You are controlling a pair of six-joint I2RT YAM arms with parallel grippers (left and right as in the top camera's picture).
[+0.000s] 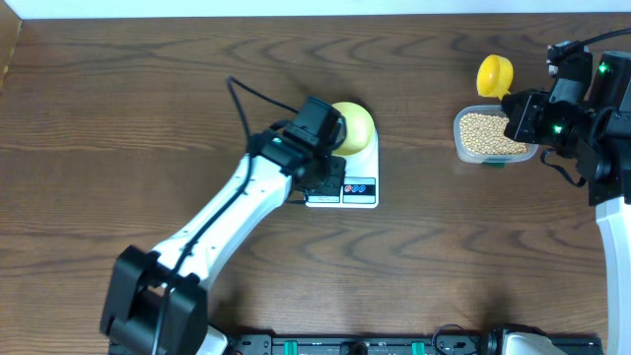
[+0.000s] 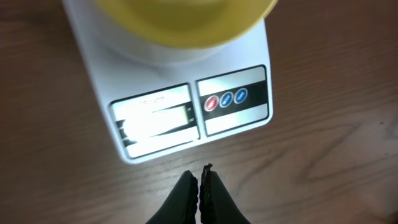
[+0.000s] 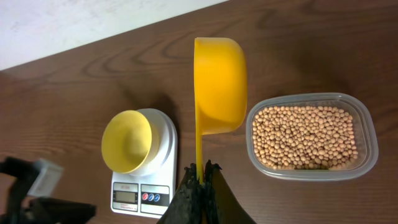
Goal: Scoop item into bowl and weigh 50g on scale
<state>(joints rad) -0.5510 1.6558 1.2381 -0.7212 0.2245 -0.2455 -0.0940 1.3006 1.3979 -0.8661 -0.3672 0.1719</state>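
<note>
The pale yellow bowl (image 1: 354, 127) sits empty on the white scale (image 1: 358, 187), also seen in the right wrist view (image 3: 127, 140) and the left wrist view (image 2: 180, 22). The scale's lit display (image 2: 158, 119) and its red and blue buttons (image 2: 225, 99) face my left gripper (image 2: 201, 177), which is shut and empty just in front of the scale. My right gripper (image 3: 200, 171) is shut on the handle of a bright yellow scoop (image 3: 219, 84), held empty above the table. Tan beans (image 3: 305, 134) fill a clear tub (image 1: 490, 135) beside it.
The left arm (image 1: 227, 212) crosses the table diagonally from the front left to the scale. The right arm (image 1: 592, 118) stands at the right edge beside the tub. The wooden table's far edge meets a white wall (image 3: 74, 25).
</note>
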